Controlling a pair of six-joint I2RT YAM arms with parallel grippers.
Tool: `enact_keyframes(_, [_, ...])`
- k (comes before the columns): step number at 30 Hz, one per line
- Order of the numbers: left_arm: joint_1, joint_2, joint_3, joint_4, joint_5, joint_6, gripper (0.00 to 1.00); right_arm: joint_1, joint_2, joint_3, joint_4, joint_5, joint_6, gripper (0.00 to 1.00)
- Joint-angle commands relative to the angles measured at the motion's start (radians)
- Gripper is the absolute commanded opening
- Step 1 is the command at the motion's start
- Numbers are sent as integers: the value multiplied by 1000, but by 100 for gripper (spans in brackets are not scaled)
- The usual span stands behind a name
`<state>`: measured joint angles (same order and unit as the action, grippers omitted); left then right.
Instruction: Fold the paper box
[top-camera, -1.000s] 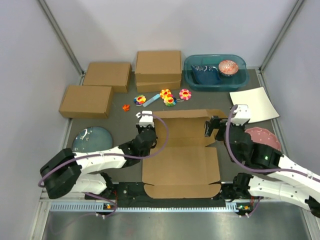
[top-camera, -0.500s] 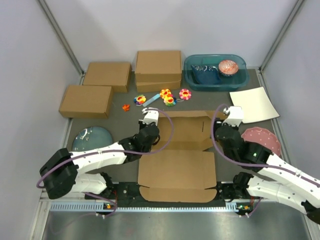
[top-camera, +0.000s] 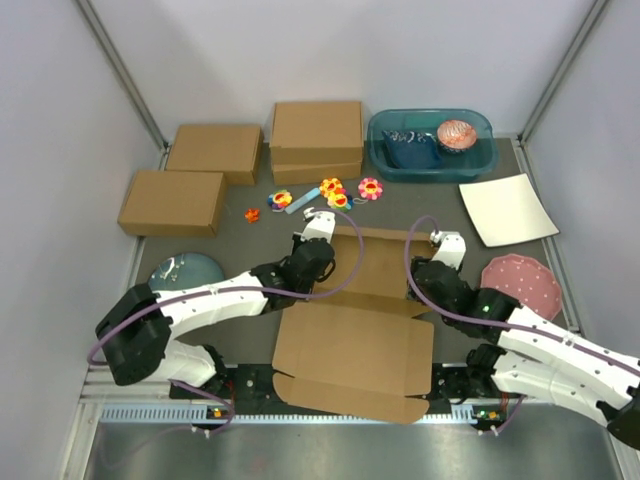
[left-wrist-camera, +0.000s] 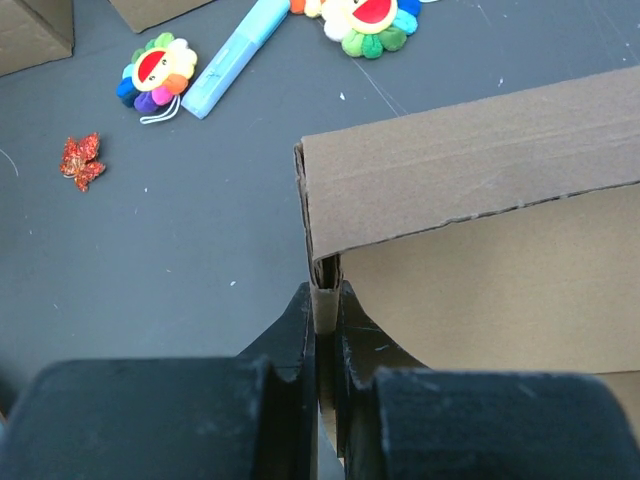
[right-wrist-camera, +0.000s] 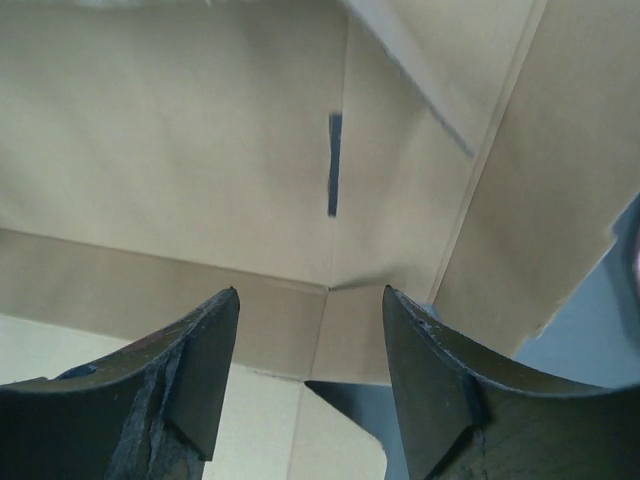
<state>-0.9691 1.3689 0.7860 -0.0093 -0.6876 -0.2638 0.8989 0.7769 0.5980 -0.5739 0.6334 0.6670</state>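
The paper box (top-camera: 355, 335) is a brown die-cut cardboard piece lying half folded in the middle of the table, its large flat panel hanging over the near edge. My left gripper (top-camera: 318, 243) is shut on the box's left side wall (left-wrist-camera: 325, 300) at the far left corner, where the raised back wall (left-wrist-camera: 470, 180) meets it. My right gripper (top-camera: 422, 280) is open at the box's right inner corner (right-wrist-camera: 330, 288), its fingers (right-wrist-camera: 205, 370) either side of the crease and not touching the cardboard.
Several ready-made brown boxes (top-camera: 316, 140) stand at the back left. Flower toys (top-camera: 338, 192) and a blue stick (left-wrist-camera: 235, 55) lie behind the paper box. A teal bin (top-camera: 430, 145), a white sheet (top-camera: 508, 208), a pink plate (top-camera: 525, 277) and a blue-grey lid (top-camera: 185, 272) are around.
Both grippers have moved inward and the box has shifted toward the near edge and turned slightly. My left gripper has carried the left wall rightward. My right gripper has moved left to the right corner.
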Motion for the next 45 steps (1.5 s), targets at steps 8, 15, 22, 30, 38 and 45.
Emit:
enact_keyframes(8, [4, 59, -11, -207, -3, -31, 0, -9, 65, -27, -78, -104, 190, 70])
enact_keyframes(15, [4, 59, -8, -227, 0, -55, 0, -8, 94, -78, -87, -158, 224, 66])
enact_keyframes(22, [4, 41, -19, -234, -29, -75, 0, -8, 70, -80, -103, -141, 227, 66])
enact_keyframes(30, [10, 16, -30, -287, -108, -170, 0, -6, 16, 2, -218, -64, 206, 79])
enact_keyframes(38, [12, -5, -48, -267, -93, -169, 0, -11, 61, -47, -129, -74, 233, 80])
enact_keyframes(45, [10, -4, -54, -239, -76, -140, 0, -52, 180, -21, 35, -86, 137, 77])
